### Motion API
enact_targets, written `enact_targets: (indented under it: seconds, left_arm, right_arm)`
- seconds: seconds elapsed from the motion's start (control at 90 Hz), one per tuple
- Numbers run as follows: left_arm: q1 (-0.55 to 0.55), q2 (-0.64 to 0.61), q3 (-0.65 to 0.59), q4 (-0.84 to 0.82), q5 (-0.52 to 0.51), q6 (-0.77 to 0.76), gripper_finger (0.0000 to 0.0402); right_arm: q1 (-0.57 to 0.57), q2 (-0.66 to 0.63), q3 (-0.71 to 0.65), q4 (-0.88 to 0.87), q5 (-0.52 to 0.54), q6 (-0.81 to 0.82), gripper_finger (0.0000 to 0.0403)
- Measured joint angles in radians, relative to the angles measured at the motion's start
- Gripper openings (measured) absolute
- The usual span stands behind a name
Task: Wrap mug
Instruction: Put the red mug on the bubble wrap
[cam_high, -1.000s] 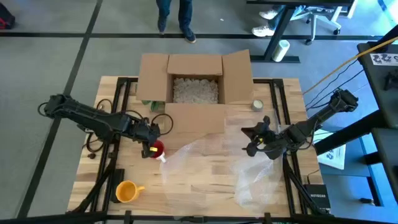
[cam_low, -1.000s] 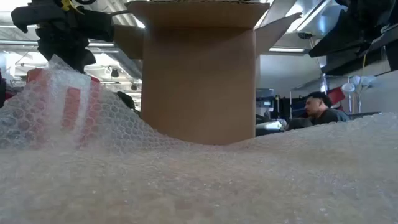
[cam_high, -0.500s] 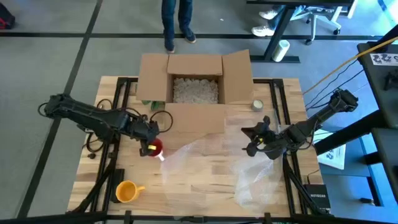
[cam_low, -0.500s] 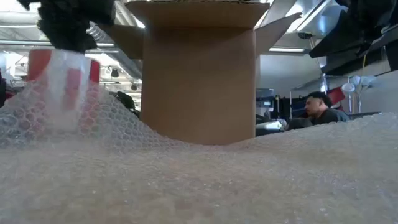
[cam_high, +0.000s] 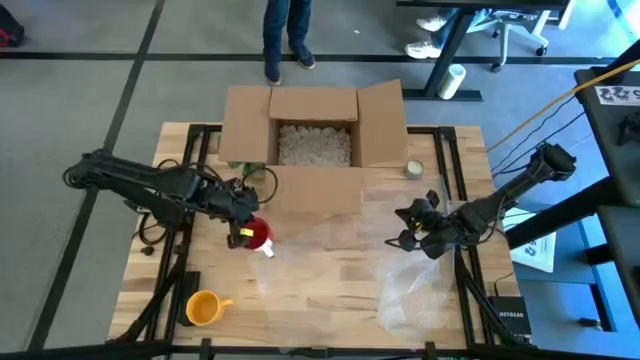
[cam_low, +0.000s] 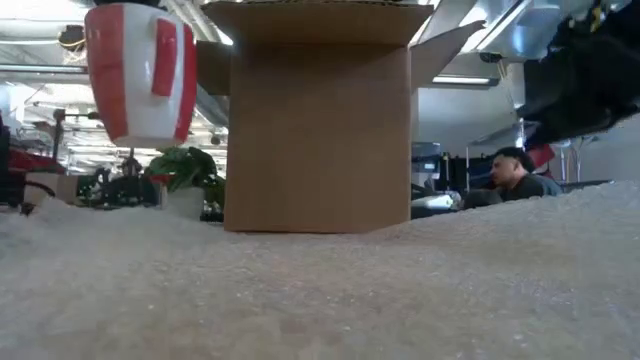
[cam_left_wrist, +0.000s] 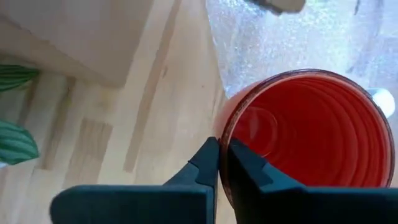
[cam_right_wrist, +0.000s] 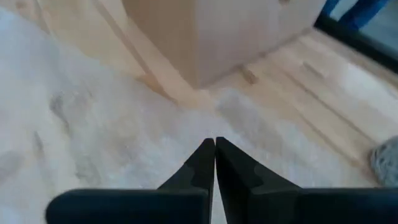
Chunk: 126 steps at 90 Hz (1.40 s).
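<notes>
Left gripper (cam_high: 243, 234) clamped on the rim of the mug (cam_high: 260, 234), one finger inside the red interior and one outside, as seen in the left wrist view (cam_left_wrist: 221, 163). Mug (cam_low: 140, 72) red and white striped, upright, lifted clear of the bubble wrap (cam_low: 320, 285) in the low view, handle facing the camera. From above, mug at about 9 o'clock of table centre, just off the 9 o'clock edge of the wrap (cam_high: 340, 250), at 7 o'clock from the box (cam_high: 315, 135).

Right gripper (cam_high: 408, 232) at 3 o'clock of centre, over the wrap; fingers (cam_right_wrist: 204, 163) pressed together, tips touching, with wrap (cam_right_wrist: 93, 124) spread beneath; whether any film is pinched between them, cannot tell.

Box open, flaps out, filled with pale packing fill (cam_high: 315, 145). Orange cup (cam_high: 204, 308) at 7 o'clock near the table's (cam_high: 330, 300) front edge. Small roll (cam_high: 414, 168) at 3 o'clock of the box. Plant (cam_low: 185, 170) on the table, left of the box (cam_low: 320, 120). Person (cam_low: 515, 175) seated in the room at the right.
</notes>
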Motion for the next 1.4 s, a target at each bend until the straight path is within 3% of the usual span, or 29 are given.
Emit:
enact_targets:
  seconds: [0.222, 0.611, 0.9, 1.133, 1.4]
  left_arm:
    - [-0.001, 0.172, 0.052, 0.117, 0.085, 0.015, 0.0000]
    - [0.001, 0.526, 0.401, 0.183, 0.071, 0.166, 0.0000]
    - [0.015, 0.740, 0.604, 0.184, 0.059, 0.161, 0.0000]
    - [0.015, 0.858, 0.724, 0.189, 0.089, 0.101, 0.0000]
    - [0.015, 0.926, 0.763, 0.172, 0.112, 0.008, 0.0000]
  right_arm:
    - [0.000, -0.044, -0.035, 0.004, -0.057, 0.003, 0.0000]
    - [0.001, -0.159, -0.042, 0.001, -0.118, -0.083, 0.0000]
    - [0.001, -0.165, -0.042, 0.005, -0.179, -0.058, 0.0000]
    - [0.001, -0.165, -0.042, 0.016, -0.186, -0.056, 0.0000]
    - [0.001, -0.165, -0.041, 0.016, -0.208, -0.063, 0.0000]
